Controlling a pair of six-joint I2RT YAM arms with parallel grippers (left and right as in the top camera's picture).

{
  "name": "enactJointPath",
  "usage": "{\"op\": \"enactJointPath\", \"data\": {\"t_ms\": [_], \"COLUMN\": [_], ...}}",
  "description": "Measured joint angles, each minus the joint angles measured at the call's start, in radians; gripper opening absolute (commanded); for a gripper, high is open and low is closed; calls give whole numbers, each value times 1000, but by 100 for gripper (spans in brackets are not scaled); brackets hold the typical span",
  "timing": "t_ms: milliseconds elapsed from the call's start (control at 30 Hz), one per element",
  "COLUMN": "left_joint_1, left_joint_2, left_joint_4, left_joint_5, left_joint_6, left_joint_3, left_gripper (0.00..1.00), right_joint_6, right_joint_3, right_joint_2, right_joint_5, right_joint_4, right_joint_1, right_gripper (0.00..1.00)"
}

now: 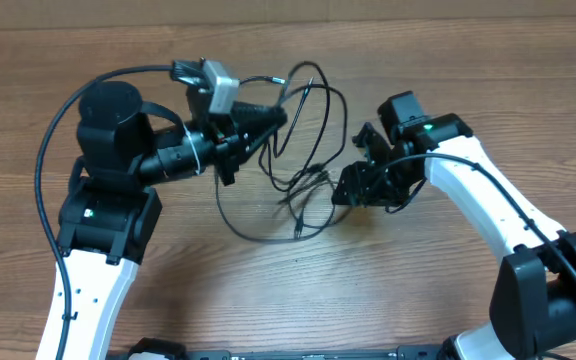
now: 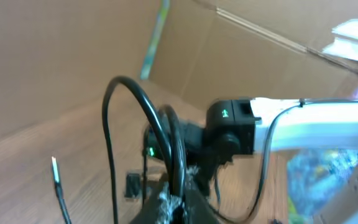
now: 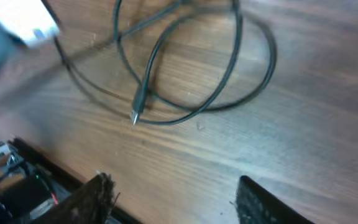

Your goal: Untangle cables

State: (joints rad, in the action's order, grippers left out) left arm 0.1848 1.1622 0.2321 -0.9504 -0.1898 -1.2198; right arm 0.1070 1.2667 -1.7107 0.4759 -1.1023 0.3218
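1. Wood-grain desk (image 1: 448,60) fills the overhead view. In the left wrist view a brown cardboard wall (image 2: 73,50) stands behind it.
2. The left arm (image 1: 98,240) rises from the lower left of the overhead frame. The right arm (image 1: 488,200) comes in from the lower right.
3. The left gripper (image 1: 273,120) points toward the frame's centre. Its fingers are pressed together, pinching a strand of the cables (image 1: 298,180). In its wrist view that strand arches up out of the fingertips (image 2: 166,205).
4. The right gripper (image 1: 353,185) sits just right of the tangle. In its wrist view the fingers (image 3: 98,199) are spread wide with only bare desk between them.
5. The cables lie mid-desk between the two grippers, as thin black loops crossing one another.
6. A small metal-tipped plug (image 3: 137,109) rests on the desk inside one loop, in the upper middle of the right wrist view.
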Motion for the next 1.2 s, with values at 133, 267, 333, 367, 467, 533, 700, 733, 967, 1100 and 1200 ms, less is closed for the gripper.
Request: {"op": "enactJointPath", "data": {"t_ms": [133, 267, 333, 367, 467, 533, 700, 733, 967, 1100, 1200], "left_joint_1": [-58, -106, -107, -107, -107, -107, -107, -107, -107, -107, -107], "left_joint_2": [-1, -1, -2, -2, 0, 6, 45, 58, 106, 123, 133], "left_joint_4": [0, 190, 372, 413, 579, 645, 754, 765, 779, 784, 787], "left_joint_5": [13, 114, 231, 255, 305, 335, 460, 488, 588, 603, 609], "left_joint_6": [-27, -22, 10, 18, 66, 93, 126, 129, 142, 142, 141], "left_joint_3": [0, -7, -10, -12, -13, -13, -13, -13, -13, -13, -13], "left_gripper": [4, 4, 9, 14, 26, 41, 43, 44, 44, 43, 41], "right_joint_6": [2, 75, 114, 121, 104, 83, 61, 57, 50, 50, 56], "right_joint_3": [0, 0, 0, 0, 0, 0, 0, 0, 0, 0, 0], "right_joint_2": [0, 0, 0, 0, 0, 0, 0, 0, 0, 0, 0], "right_joint_5": [-49, -194, -236, -239, -195, -137, -14, 1, 0, -11, -13], "right_joint_4": [-49, -82, -68, -61, -10, 29, 117, 128, 115, 117, 117], "right_joint_1": [12, 0, -29, -34, -42, -38, -15, -5, 70, 108, 123], "right_gripper": [51, 56, 61, 62, 68, 76, 78, 78, 77, 74, 73]}}
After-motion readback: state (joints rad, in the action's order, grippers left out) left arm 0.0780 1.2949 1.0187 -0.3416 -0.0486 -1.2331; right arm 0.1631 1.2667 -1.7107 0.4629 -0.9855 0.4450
